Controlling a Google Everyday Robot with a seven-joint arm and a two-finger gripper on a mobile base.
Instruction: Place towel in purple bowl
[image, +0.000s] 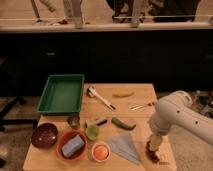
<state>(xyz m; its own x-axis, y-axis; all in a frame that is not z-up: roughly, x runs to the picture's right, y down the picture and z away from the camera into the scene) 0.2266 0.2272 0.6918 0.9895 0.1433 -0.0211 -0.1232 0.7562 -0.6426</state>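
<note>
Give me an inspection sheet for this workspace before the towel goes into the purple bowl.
surface: wooden table, crowded.
job's things: towel flat at front, right of centre; purple bowl front left, looks empty.
clutter: green tray, orange bowl holding blue-grey block, lime-green cup, banana, brown clump.
gripper: open, low at front right, over brown clump, right of towel.
cables: nothing seen.
surroundings: dark cabinets behind.

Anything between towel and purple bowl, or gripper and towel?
Yes. The orange bowl holding a blue-grey block and a small orange cup sit between the pale grey-blue cloth towel and the dark purple round bowl. Gripper hangs beside the towel, nothing between.
</note>
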